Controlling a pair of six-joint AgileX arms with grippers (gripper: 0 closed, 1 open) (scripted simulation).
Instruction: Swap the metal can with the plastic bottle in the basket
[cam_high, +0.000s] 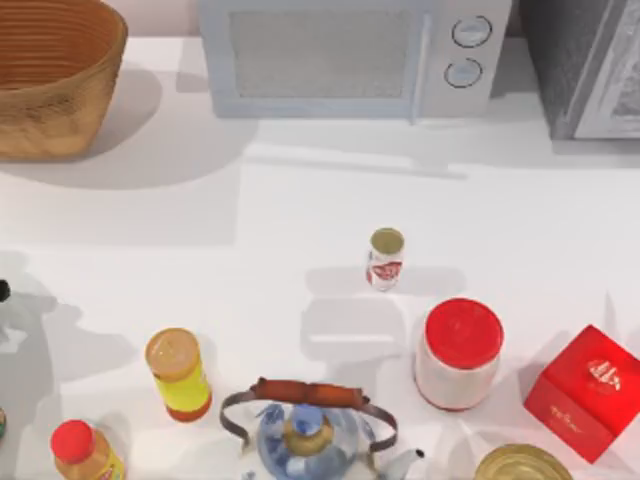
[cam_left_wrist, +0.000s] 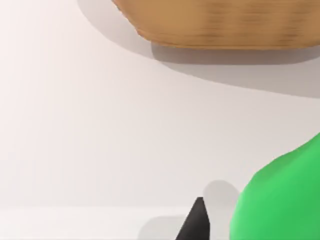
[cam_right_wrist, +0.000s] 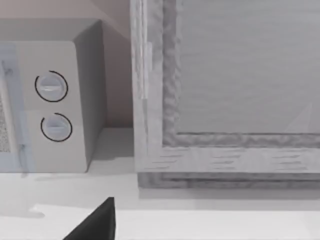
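The wicker basket (cam_high: 50, 115) stands at the table's back left corner, and the part of its inside that shows holds nothing. A tiny metal can (cam_high: 385, 258) with a red label and tan-gold top stands upright near the middle of the table. At the front right edge, another metal can (cam_high: 520, 464) shows its brassy ribbed top, partly cut off. My left gripper (cam_left_wrist: 196, 223) hangs over bare table short of the basket (cam_left_wrist: 225, 25). My right gripper (cam_right_wrist: 95, 223) faces the appliances at the back right.
A microwave (cam_high: 340, 55) and a grey appliance (cam_high: 590, 65) line the back. Along the front stand a red-lidded white jar (cam_high: 460, 350), a red box (cam_high: 585, 390), a teapot (cam_high: 310, 430), a yellow bottle (cam_high: 178, 372) and an orange bottle (cam_high: 85, 450). A green rounded thing (cam_left_wrist: 285, 200) lies beside my left gripper.
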